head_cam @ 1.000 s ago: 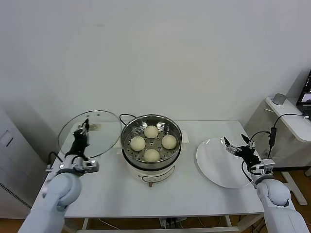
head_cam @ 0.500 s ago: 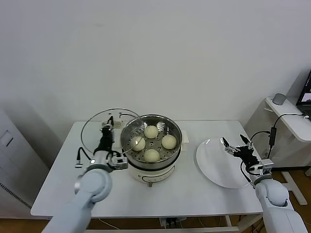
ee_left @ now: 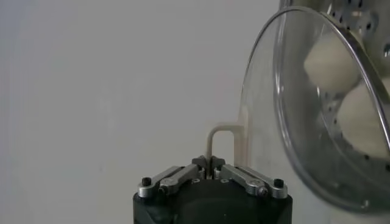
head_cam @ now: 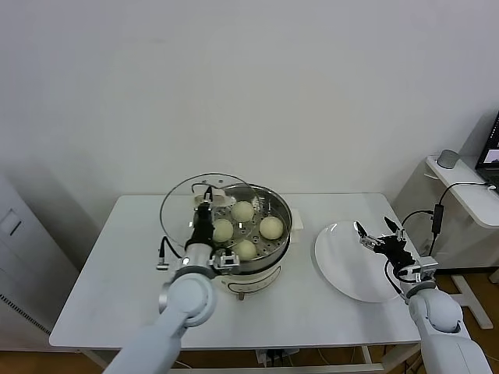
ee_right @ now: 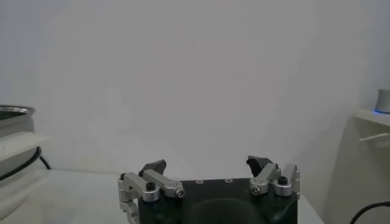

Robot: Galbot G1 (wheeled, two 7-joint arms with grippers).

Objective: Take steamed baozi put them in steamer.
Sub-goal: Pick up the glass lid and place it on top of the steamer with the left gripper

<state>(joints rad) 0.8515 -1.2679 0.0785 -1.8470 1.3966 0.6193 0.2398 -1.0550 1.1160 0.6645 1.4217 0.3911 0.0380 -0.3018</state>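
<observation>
- No brand, label or readable writing shows on the steamer (head_cam: 243,269), the glass lid (head_cam: 187,214) or the plate (head_cam: 347,265).
- Head view: all four steamed baozi (head_cam: 243,210) sit on the perforated tray inside the steel pot, which stands on its cream base at the middle of the white table (head_cam: 101,288), black cord (head_cam: 196,187) trailing behind.
- The left gripper (head_cam: 204,209) is clenched on the lid's cream handle (head_cam: 219,192), holding the lid roughly level in the air above the pot's left side, partly overlapping the pot.
- The left wrist view alone shows the pinch close up: fingers (ee_left: 201,163) closed on the thin cream handle loop (ee_left: 222,137), with two buns seen through the glass disc (ee_left: 304,109).
- The right gripper (head_cam: 376,236) hovers over the bare white plate at the table's right, jaws spread wide and holding nothing; its wrist view shows the parted fingertips (ee_right: 152,166) and the steamer's edge (ee_right: 15,131) far off.
- Compared with a second ago, the lid and left arm have travelled from the table's left side to the pot; the right arm has barely moved.
</observation>
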